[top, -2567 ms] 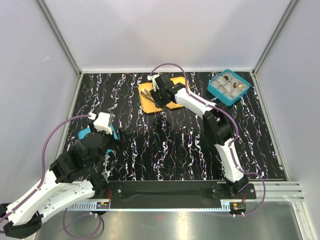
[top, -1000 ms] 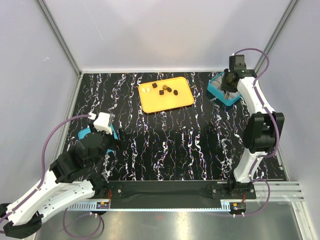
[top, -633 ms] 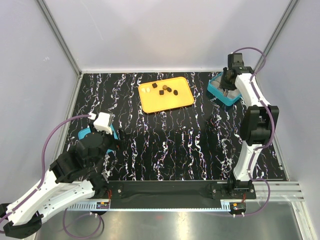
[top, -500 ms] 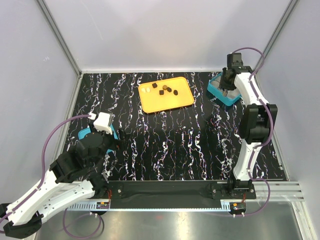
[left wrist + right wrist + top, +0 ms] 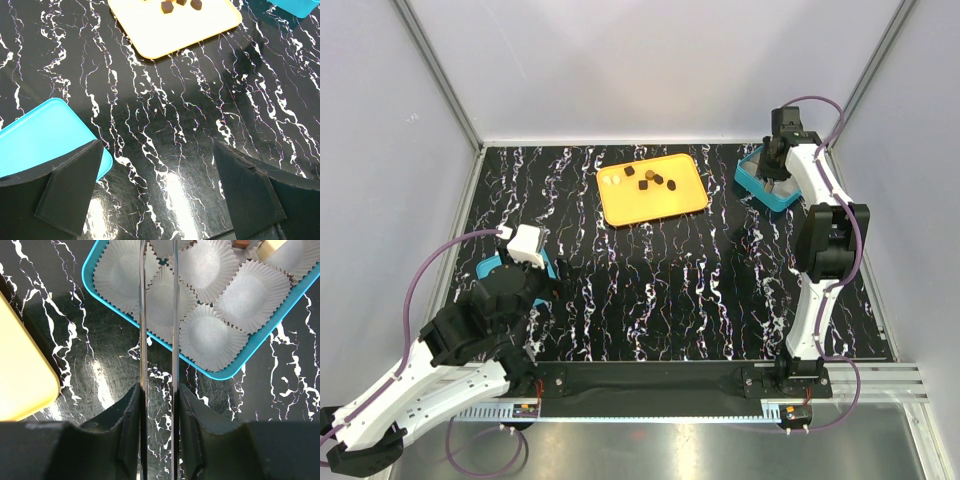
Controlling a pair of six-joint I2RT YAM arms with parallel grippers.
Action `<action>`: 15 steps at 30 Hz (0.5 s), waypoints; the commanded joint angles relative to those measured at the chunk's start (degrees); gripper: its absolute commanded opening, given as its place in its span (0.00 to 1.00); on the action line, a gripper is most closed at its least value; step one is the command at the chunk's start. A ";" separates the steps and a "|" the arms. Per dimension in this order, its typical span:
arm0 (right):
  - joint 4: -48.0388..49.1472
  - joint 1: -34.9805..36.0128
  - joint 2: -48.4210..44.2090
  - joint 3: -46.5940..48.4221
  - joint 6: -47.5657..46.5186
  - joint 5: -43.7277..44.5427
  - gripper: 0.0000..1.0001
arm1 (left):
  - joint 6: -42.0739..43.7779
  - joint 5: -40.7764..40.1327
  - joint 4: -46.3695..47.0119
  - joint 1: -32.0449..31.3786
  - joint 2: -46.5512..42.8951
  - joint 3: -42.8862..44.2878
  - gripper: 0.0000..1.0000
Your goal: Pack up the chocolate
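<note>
The chocolate lies on the orange tray [image 5: 655, 195]: several dark lumps [image 5: 658, 180] and two cream ovals [image 5: 612, 181]. Three dark pieces [image 5: 167, 6] show at the top of the left wrist view. My right gripper [image 5: 773, 168] hangs over the teal box [image 5: 760, 188] of paper cups [image 5: 210, 335]. Its two long metal blades [image 5: 158, 250] stand narrowly apart with nothing between them, and their tips run off the top of the frame. One brown piece [image 5: 241, 243] and one cream piece [image 5: 272, 245] sit in far cups. My left gripper [image 5: 160, 195] is wide open and empty, high at the near left.
A flat teal lid [image 5: 40, 137] lies under my left gripper's left finger, also seen in the top view [image 5: 488, 266]. The orange tray's corner [image 5: 20, 375] is left of the box. Grey walls and metal posts ring the black marbled table [image 5: 680, 290].
My right arm swung from the orange tray to the teal box and has since shifted only slightly over it. The left arm has not moved.
</note>
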 commanded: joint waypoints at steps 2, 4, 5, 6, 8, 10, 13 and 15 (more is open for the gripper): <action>-0.19 -0.31 -1.02 3.55 -0.60 1.39 0.39 | 0.28 -1.22 2.26 -0.15 0.43 0.12 0.99; -0.55 -0.40 -1.20 4.08 -0.69 1.48 0.40 | 0.28 -1.22 2.17 -0.15 0.34 0.12 0.99; -0.98 -0.31 -1.29 4.34 -0.77 1.92 0.41 | 0.28 -1.22 2.35 -0.15 0.42 0.12 0.99; -1.16 -0.40 -1.29 4.61 -0.69 2.18 0.42 | 0.28 -1.13 2.26 -0.15 0.43 0.12 0.99; -1.77 -0.31 -1.38 5.22 -0.86 2.45 0.44 | 0.28 -1.13 2.26 -0.15 0.25 0.12 0.99; -2.04 -0.31 -1.29 5.75 -0.86 2.45 0.45 | 0.28 -0.95 2.26 -0.15 0.25 0.12 0.99; -3.36 -0.40 -1.55 6.63 -0.51 2.71 0.45 | 0.28 -0.95 2.35 -0.15 0.07 0.03 0.99; -3.53 -0.31 -2.51 6.80 -0.34 2.28 0.45 | 0.28 -0.86 2.35 -0.23 -0.01 0.12 0.99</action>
